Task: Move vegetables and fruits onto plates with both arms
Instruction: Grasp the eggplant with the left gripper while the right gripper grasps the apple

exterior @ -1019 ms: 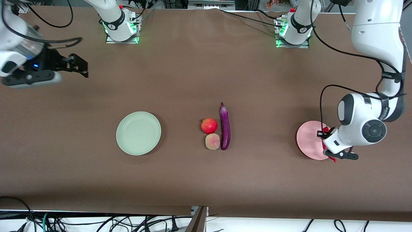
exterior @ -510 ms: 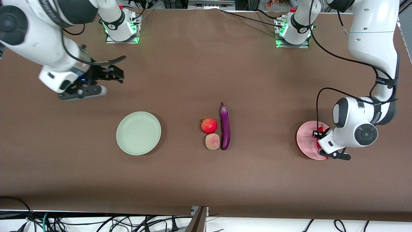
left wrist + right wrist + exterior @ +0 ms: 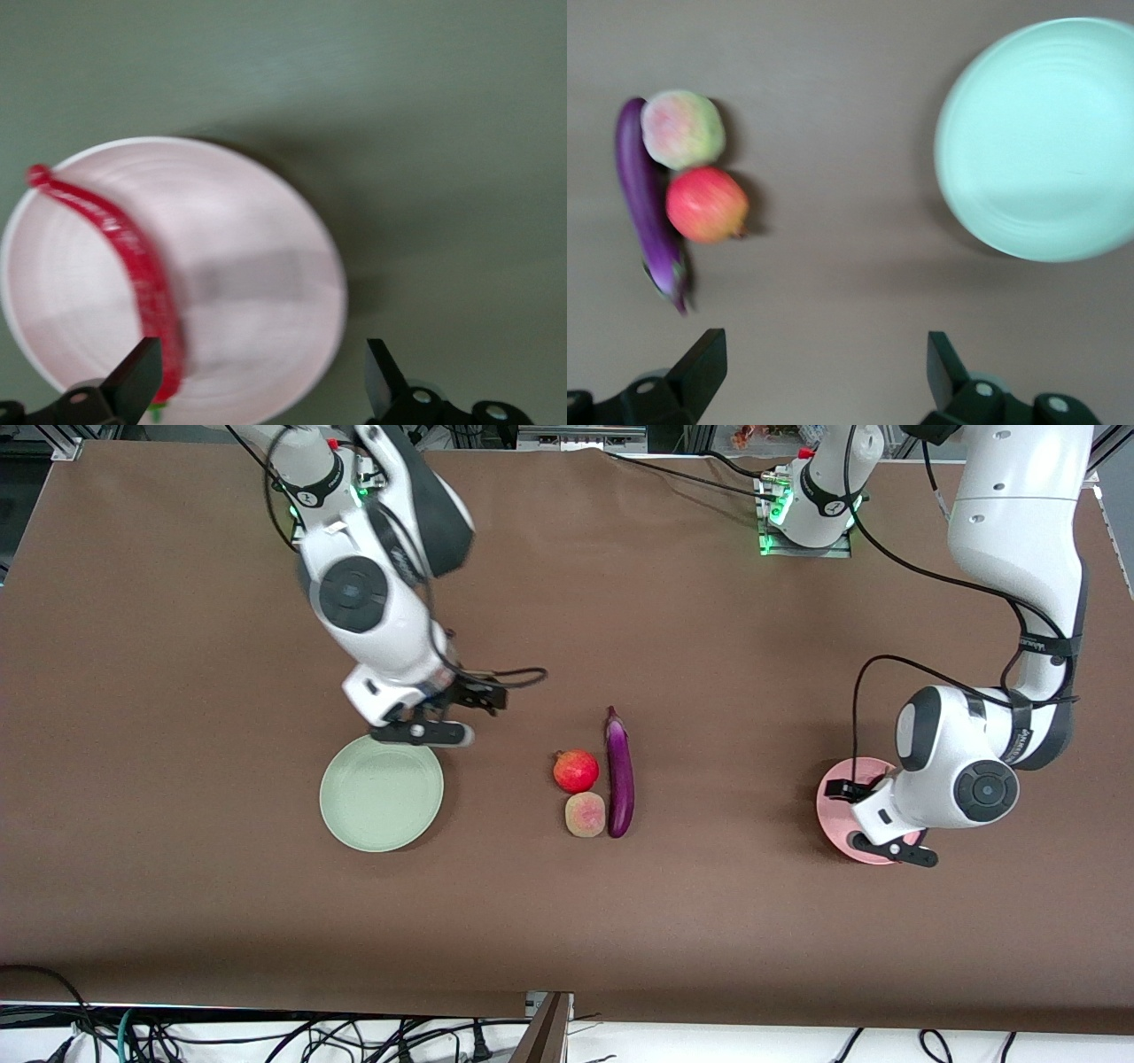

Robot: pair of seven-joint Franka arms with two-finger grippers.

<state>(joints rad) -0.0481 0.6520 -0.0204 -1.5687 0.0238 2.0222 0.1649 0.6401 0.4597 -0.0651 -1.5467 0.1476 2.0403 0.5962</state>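
Chili pepper lies on pink plate under left gripper's parted jaws.

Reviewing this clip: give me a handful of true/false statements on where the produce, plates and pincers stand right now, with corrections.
1. The red chili pepper lies on the pink plate. True.
2. The left pincer grips the chili. False: it is open above the pink plate, holding nothing.
3. The green plate holds the eggplant. False: it holds nothing; the eggplant lies on the table.
4. The red fruit and the peach sit beside the eggplant. True.
5. The right pincer is open and empty. True.
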